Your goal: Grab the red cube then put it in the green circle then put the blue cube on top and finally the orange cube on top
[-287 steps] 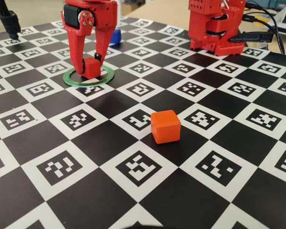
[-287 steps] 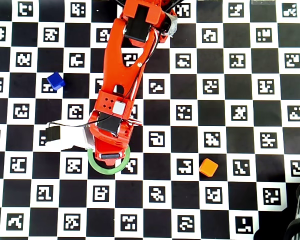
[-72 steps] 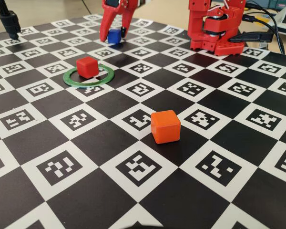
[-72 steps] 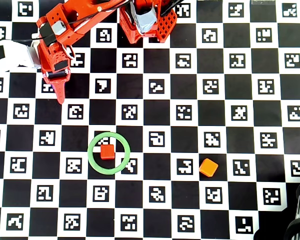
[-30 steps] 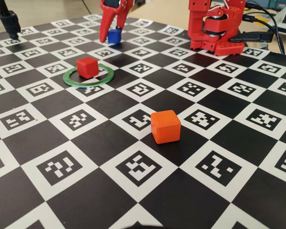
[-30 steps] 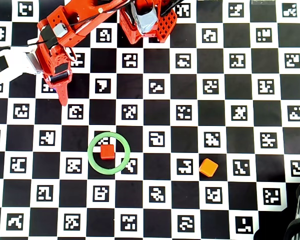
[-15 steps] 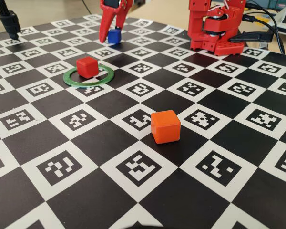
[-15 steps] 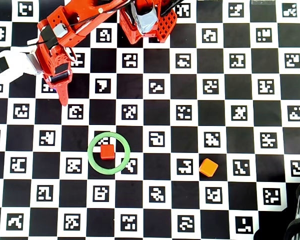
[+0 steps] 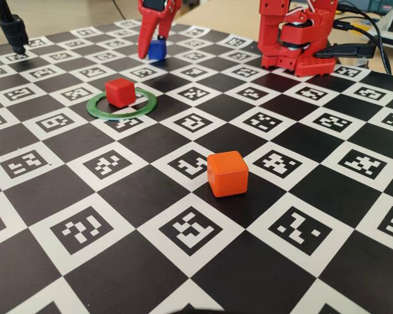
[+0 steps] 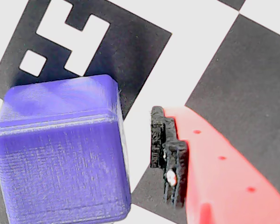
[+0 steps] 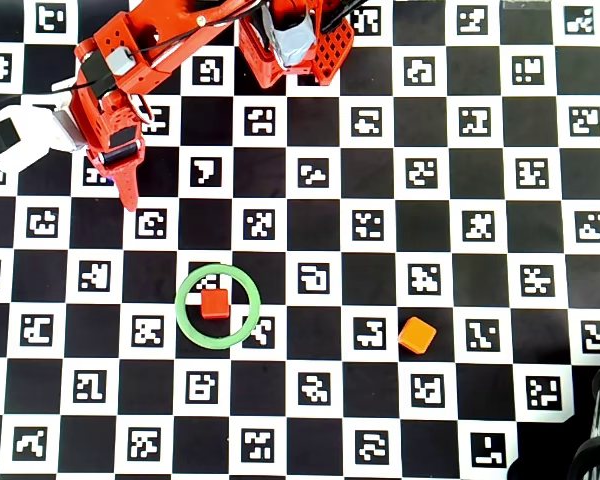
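Btwn end effector (image 9: 153, 47) fingers: blue cube (image 9: 157, 49).

Overhead view: blue cube hidden under arm. Wrist view: blue cube (image 10: 60, 154) cut off at bottom edge.

Your arm reaches from its red base (image 11: 292, 42) toward the left of the overhead view and bends down, so the gripper (image 9: 154, 40) points at the tabletop (image 9: 183, 261) far from the base. In the fixed view its fingers (image 9: 144, 36) hang spread, the tips close above the tabletop. The wrist view shows one finger (image 10: 210, 168) at lower right.
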You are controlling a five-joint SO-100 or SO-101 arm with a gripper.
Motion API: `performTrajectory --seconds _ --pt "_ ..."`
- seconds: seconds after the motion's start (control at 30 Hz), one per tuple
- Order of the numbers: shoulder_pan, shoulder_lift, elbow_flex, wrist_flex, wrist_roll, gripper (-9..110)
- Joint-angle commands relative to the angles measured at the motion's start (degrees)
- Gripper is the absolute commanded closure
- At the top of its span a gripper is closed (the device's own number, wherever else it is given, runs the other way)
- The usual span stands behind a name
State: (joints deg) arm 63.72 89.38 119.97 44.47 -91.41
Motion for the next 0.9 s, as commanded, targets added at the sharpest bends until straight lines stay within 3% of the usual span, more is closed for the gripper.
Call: performTrajectory --seconds 0.0,0.07,0.13,0.27,0.7,0.87 --pt "-0.44 2.2 -3.52 -1.05 -0.09 59" --pt "-0.44 2.11 -3.52 -1.05 -0.09 67" --pt "-0.44 2.11 -3.52 -0.62 -0.88 83" --pt "-0.44 1.76 -3.69 -0.44 -0.79 96" --pt "-0.7 3.69 -8.17 6.68 0.7 97" --pt "-0.62 4.92 -15.12 15.73 1.32 97"
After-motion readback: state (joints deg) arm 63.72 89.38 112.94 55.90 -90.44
